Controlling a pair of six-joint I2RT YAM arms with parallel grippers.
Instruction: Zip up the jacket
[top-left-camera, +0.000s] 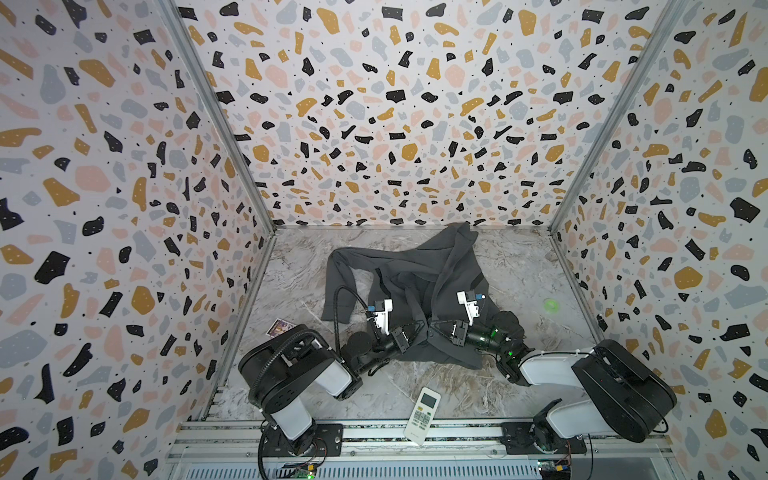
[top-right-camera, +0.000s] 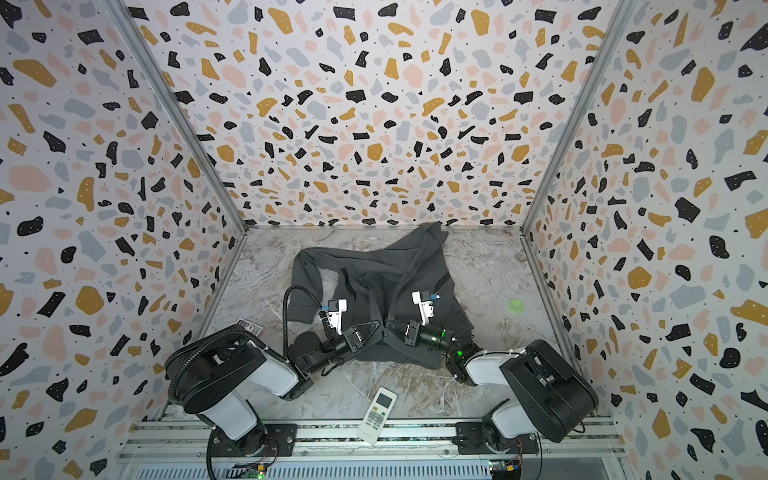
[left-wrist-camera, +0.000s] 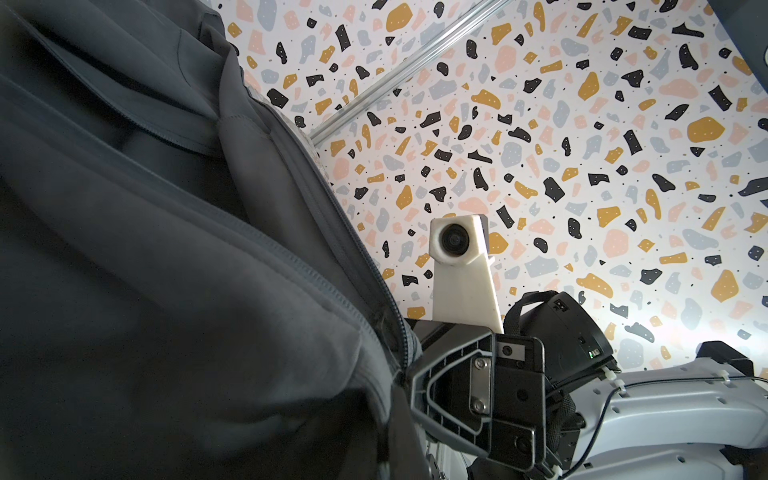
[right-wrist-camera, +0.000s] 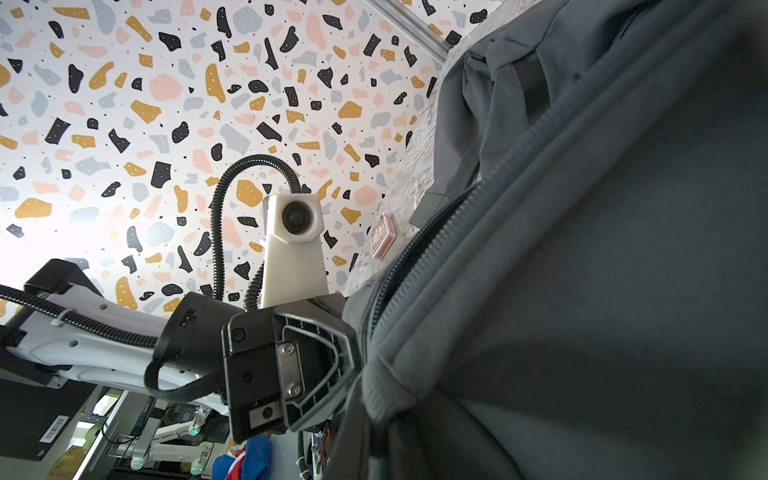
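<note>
A white remote control (top-left-camera: 422, 415) is lying nearest, at the front edge of the marble table (top-left-camera: 519, 266). Just beyond it, the left gripper (top-left-camera: 420, 327) and the right gripper (top-left-camera: 433, 325) are meeting almost tip to tip. Each is pinching tight on the hem of the jacket (top-left-camera: 415, 266), beside the zip. The jacket is sprawling crumpled across the middle of the table, its far end reaching the back wall (top-left-camera: 415, 124). A small card box (top-left-camera: 279, 327) is sitting off to the left, apart from it.

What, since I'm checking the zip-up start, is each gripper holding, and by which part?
Both hold the jacket: left gripper and right gripper each pinch a front zip edge at its near end.
</note>
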